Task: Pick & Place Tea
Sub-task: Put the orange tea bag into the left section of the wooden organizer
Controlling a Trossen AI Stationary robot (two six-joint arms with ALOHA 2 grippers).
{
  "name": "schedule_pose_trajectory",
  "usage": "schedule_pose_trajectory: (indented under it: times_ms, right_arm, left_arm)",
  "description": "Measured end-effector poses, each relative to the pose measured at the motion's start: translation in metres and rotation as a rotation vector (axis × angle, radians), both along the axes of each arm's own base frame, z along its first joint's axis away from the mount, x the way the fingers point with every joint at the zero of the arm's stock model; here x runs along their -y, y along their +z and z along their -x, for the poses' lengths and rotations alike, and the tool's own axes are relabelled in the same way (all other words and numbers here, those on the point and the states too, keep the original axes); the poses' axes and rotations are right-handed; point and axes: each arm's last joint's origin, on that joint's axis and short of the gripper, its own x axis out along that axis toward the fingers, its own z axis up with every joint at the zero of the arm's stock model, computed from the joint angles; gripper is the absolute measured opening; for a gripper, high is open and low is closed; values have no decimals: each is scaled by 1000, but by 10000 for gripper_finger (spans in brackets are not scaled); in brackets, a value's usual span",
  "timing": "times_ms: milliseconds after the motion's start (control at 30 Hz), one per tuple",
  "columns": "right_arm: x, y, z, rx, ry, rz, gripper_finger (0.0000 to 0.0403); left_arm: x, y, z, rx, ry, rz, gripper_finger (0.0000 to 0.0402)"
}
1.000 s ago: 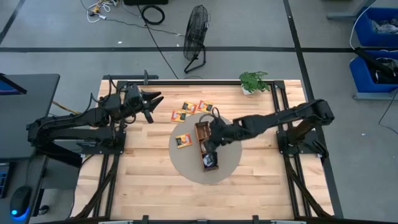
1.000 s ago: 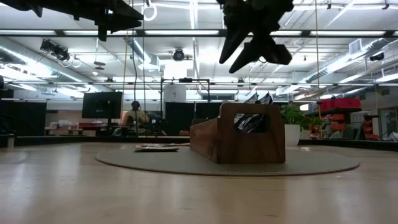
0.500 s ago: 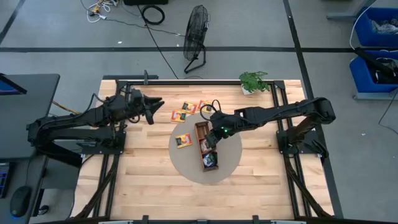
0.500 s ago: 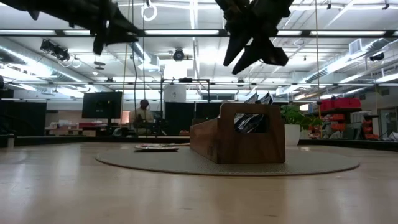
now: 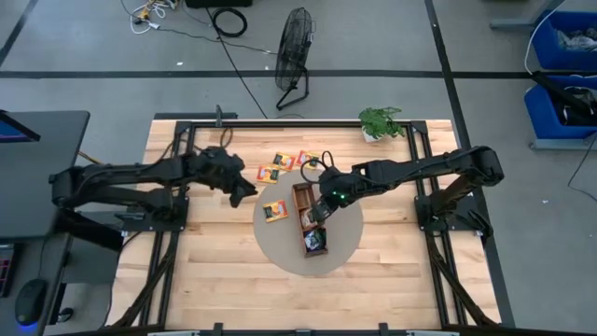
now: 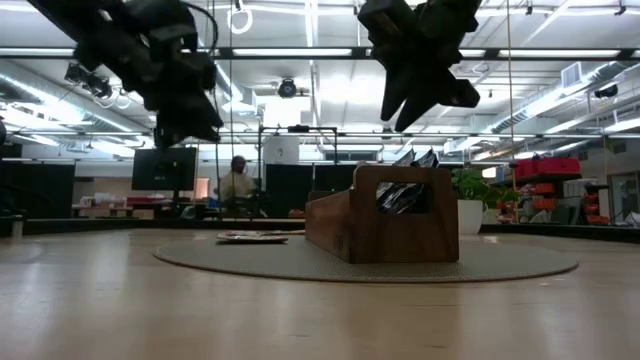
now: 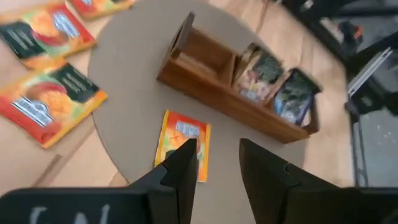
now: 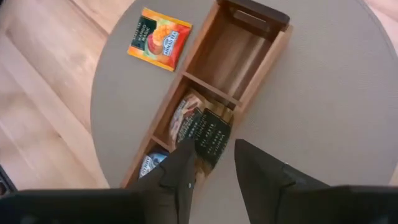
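Left tool (image 5: 244,191) now nearer mat (image 5: 345,245)

Take the round mat (image 5: 322,252) as your landmark. The wooden tray (image 5: 309,220) lies on it, running lengthwise across its middle. One sachet (image 5: 274,211) lies flat on the mat, left of the tray. You will find more sachets (image 8: 198,127) standing inside the tray's middle and near compartments; the far compartment holds none. Three further sachets (image 5: 289,165) lie on the table (image 5: 215,271) just beyond the mat's far-left edge. A potted plant (image 5: 381,122) stands well behind the mat, to its right.
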Motion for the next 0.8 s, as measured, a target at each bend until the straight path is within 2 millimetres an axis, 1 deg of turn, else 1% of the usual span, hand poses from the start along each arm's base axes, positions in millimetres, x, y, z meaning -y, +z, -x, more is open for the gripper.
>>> schedule_pose_trajectory:
  times_ms: [100,233,333,467,633,800]
  right_arm:
    - [-2,0,0,-1,-1,9,121]
    - [-6,0,1,-3,10,12,121]
    - [-8,-1,1,-9,14,22,121]
    - [-11,-1,2,-10,19,22,121]
    - [-13,-1,2,-13,22,24,121]
    - [-13,-1,2,-13,19,23,121]
  left_arm:
    - [-1,-13,-11,-43,-37,29,128]
    - [-3,-29,-29,-33,-101,149,163]
    - [-4,-48,-35,-126,-41,256,194]
    - [-7,-70,-40,-222,2,320,218]
    - [-7,-87,-43,-298,22,353,220]
    - [-8,-89,-43,-303,52,367,213]
